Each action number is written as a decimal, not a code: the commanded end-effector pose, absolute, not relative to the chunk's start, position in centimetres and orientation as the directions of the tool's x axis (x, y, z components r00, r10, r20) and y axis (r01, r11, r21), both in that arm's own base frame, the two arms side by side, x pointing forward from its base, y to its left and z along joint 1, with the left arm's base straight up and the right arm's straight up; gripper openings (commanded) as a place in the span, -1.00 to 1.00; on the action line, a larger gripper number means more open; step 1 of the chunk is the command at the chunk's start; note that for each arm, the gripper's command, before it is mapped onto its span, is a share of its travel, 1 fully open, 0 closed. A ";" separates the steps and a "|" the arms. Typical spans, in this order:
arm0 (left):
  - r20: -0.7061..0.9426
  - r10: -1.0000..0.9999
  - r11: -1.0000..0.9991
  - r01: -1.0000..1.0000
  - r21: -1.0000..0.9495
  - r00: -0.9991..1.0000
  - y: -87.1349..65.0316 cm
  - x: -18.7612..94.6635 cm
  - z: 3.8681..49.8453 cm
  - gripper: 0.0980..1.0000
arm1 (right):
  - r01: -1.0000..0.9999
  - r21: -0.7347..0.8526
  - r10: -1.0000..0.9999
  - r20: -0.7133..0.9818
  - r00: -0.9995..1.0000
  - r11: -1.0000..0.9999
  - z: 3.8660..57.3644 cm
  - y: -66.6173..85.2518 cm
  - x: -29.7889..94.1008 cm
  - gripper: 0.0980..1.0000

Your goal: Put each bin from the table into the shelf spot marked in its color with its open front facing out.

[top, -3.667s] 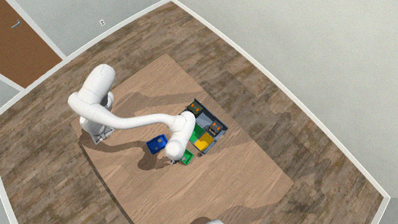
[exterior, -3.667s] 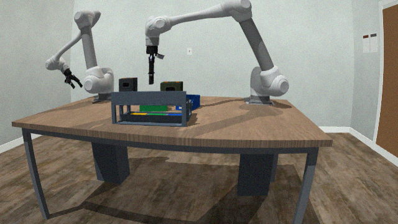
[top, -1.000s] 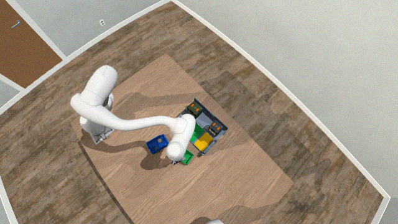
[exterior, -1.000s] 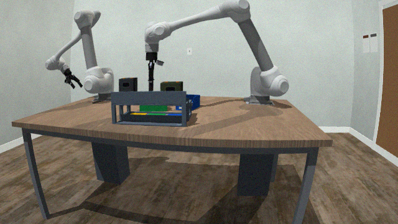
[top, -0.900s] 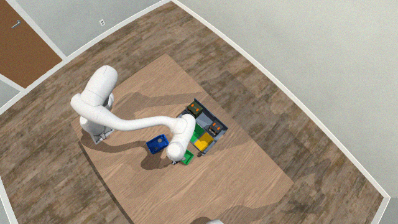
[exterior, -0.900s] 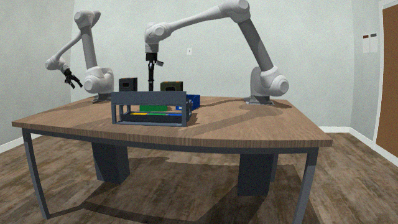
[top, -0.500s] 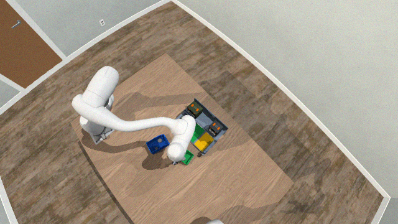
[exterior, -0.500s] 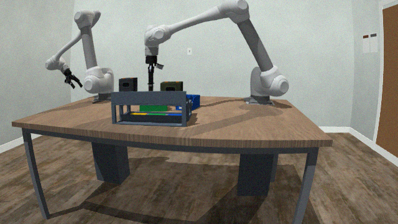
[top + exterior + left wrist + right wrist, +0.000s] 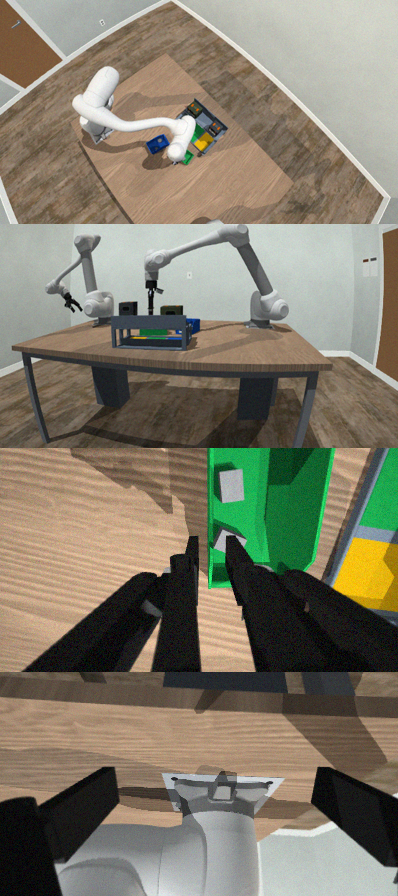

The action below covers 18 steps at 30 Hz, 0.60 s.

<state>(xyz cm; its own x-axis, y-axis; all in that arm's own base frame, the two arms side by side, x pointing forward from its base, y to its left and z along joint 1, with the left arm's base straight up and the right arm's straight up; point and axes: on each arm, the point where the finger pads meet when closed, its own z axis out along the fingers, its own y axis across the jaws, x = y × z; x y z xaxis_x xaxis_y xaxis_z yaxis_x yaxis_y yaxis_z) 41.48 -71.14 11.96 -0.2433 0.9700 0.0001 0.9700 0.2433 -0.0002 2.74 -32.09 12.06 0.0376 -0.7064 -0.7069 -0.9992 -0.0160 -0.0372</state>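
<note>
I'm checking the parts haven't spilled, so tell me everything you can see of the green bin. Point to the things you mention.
The green bin (image 9: 188, 157) (image 9: 295, 513) is a small open tray with thin, smooth, plastic-looking walls. It stands on the table beside the shelf, not in it. Two pale grey blocks lie inside, near one long wall. The left tool (image 9: 212, 550) hovers with its fingertips on either side of that wall; whether they touch it is unclear. The far end is out of the wrist view.
</note>
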 end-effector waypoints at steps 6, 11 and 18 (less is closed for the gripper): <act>-0.001 0.970 0.243 0.970 0.001 -0.243 -71.2 41.5 12.1 -0.69 | -0.999 -0.038 -0.707 -0.706 0.038 -0.016 12.1 -32.1 2.8 1.00; -0.001 0.970 0.243 0.970 0.001 -0.243 -71.2 41.5 12.1 -0.69 | -0.999 -0.038 -0.707 -0.706 0.038 -0.016 12.1 -32.1 2.8 1.00; -0.001 0.970 0.243 0.970 0.001 -0.243 -71.2 41.5 11.9 -0.69 | -0.999 -0.038 -0.707 -0.706 0.038 -0.016 12.1 -32.1 2.8 1.00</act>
<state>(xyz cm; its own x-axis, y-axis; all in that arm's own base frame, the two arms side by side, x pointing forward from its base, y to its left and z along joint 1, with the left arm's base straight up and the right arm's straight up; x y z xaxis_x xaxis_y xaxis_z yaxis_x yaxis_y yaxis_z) 41.48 -71.14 11.81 -0.2433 0.9700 0.0001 0.9700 0.2433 -0.0002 2.74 -32.09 12.06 0.0376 -0.7064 -0.7069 -0.9992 -0.0160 -0.0372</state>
